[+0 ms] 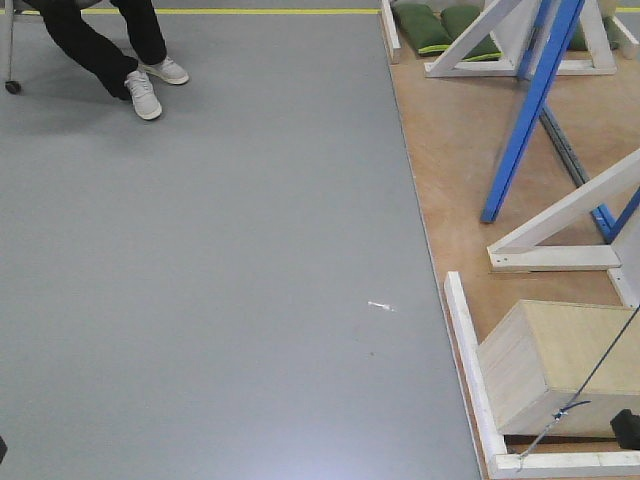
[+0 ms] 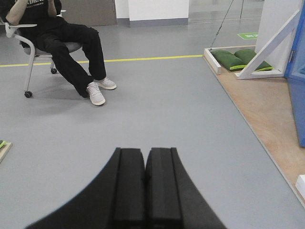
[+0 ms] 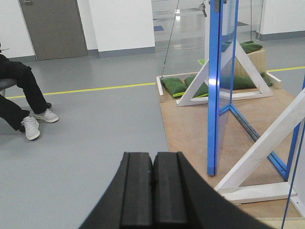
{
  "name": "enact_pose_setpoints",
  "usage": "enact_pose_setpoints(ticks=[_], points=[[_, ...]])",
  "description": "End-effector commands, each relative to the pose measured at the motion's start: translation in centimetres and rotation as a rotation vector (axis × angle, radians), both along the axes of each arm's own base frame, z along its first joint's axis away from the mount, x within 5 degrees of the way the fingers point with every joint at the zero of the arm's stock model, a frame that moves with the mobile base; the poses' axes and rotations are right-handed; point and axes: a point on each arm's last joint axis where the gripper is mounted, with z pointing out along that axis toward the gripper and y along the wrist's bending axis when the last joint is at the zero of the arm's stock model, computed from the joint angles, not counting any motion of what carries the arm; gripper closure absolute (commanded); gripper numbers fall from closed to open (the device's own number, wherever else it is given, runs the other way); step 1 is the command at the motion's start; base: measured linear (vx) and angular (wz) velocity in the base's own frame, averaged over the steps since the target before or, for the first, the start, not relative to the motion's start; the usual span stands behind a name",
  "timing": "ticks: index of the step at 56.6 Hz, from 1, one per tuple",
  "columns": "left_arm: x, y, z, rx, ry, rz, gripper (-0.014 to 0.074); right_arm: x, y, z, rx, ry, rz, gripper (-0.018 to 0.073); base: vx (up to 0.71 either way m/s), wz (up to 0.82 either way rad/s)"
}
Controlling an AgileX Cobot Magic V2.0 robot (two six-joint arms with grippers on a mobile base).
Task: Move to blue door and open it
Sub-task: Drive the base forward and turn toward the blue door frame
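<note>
The blue door (image 3: pixel 213 105), a glossy bright-blue panel, stands upright on the wooden platform (image 3: pixel 186 124) among white braces (image 3: pixel 257 148), seen nearly edge-on from the right wrist, possibly with metal hardware at its top, while the left wrist view shows only a strip of its flat face (image 2: pixel 298 105).

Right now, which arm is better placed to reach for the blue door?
Right, probably. The blue door stands edge-on ahead and right of the right end effector; from the left end effector it shows only at the far right edge. Both are shut, empty.
</note>
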Motion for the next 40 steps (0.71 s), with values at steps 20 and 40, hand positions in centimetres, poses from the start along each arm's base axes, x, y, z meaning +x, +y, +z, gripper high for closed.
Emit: enact_pose_setpoints(ticks=[20,40], points=[[-0.06,-0.09,1.71,-0.010,-0.124,-0.011,0.0524,-0.02,-0.10,0.87,-0.017,-0.104,-0.012,0.0547,0.00,0.00],[-0.06,-0.10,1.71,-0.010,-0.123,-0.012,0.0524,-0.02,-0.09,0.84,-0.017,-0.100,-0.011,0.0547,0.00,0.00]])
